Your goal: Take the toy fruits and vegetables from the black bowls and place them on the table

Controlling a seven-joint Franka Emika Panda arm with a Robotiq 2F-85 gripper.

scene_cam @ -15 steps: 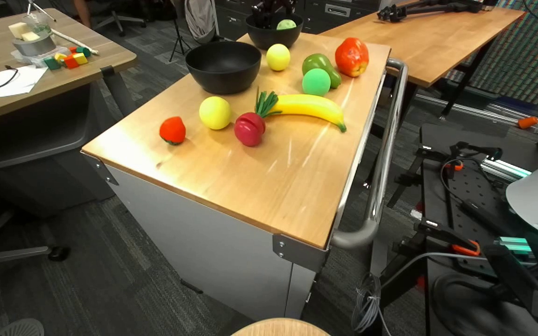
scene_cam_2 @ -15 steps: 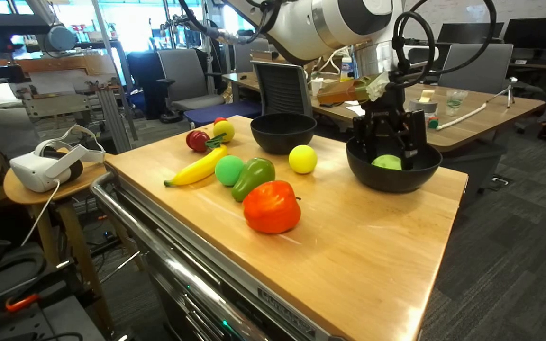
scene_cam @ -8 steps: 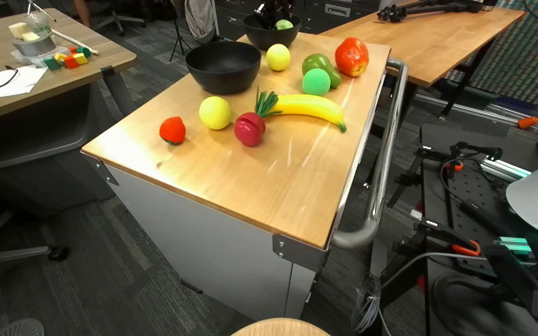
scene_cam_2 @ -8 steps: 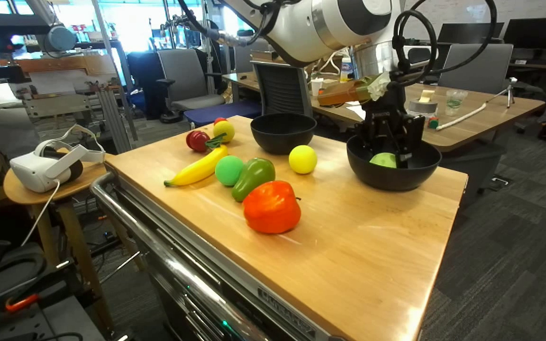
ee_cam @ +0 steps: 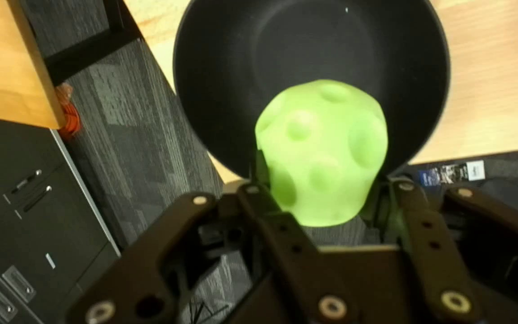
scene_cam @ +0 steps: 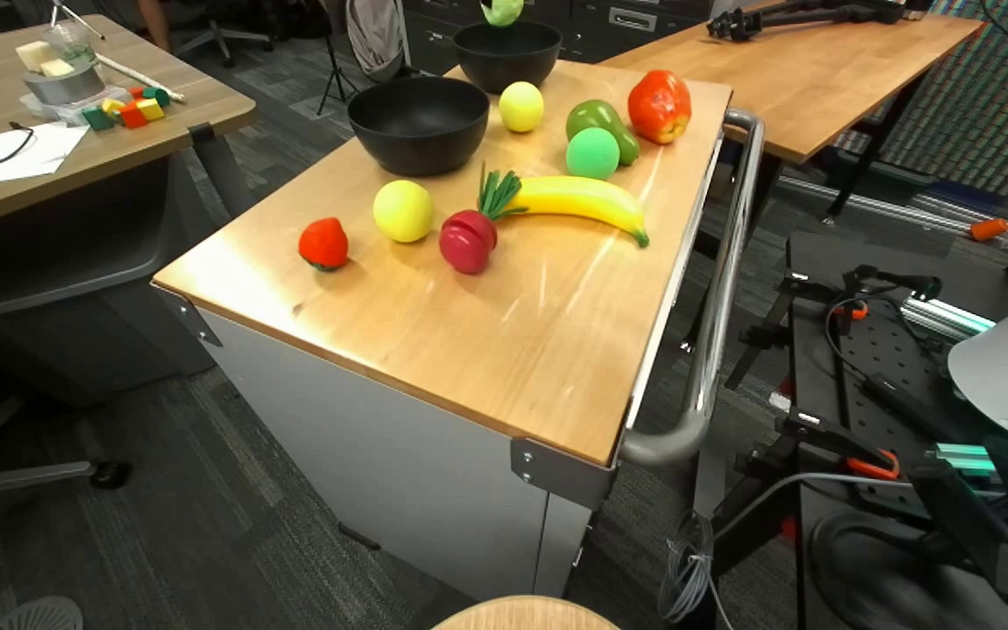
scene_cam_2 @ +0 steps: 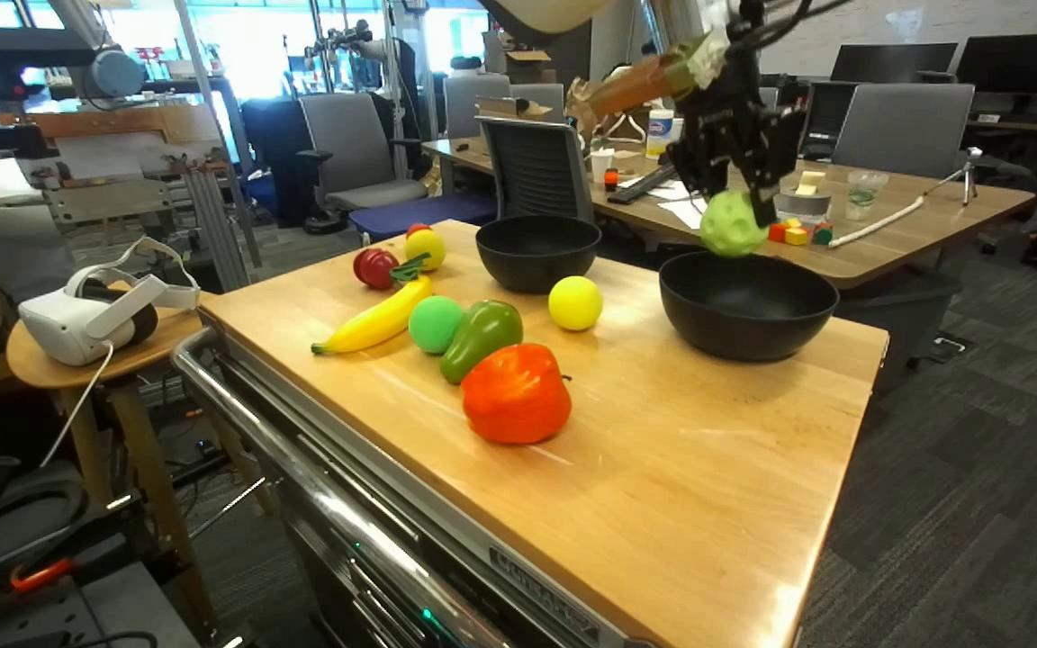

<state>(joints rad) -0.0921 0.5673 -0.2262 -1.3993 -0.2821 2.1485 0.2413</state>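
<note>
- Your gripper (ee_cam: 318,180) gripped the dimpled light-green ball (scene_cam_2: 727,228) between its two fingers, the jaws set apart only by what they held.
- You had that ball above the right-hand black bowl (scene_cam_2: 743,328); in the wrist view it hid part of the bowl's inside.
- In an exterior view, the left-hand black bowl (scene_cam_2: 538,273) stood upright along the far edge of the table (scene_cam_2: 707,504), apart from its twin.
- In an exterior view, you saw a yellow ball (scene_cam_2: 575,304) on the near side of the gap between the two bowls.
- Nearer lay the orange-red bell pepper (scene_cam_2: 516,393), with the green pear-shaped fruit (scene_cam_2: 480,340) just beside it on the far left side.
- Just left of that fruit sat a green ball (scene_cam_2: 434,324); you could not tell whether the two touched.
- Farther left lay the banana (scene_cam_2: 373,317), its far end by the leaves of the dark red radish (scene_cam_2: 374,268).
- In an exterior view, a second yellow ball (scene_cam: 403,211) rested between the radish and the red strawberry (scene_cam: 324,244), which lay to its left.
- Left of the table in an exterior view, a white headset (scene_cam_2: 68,326) lay on a round wooden stool (scene_cam_2: 172,333).
</note>
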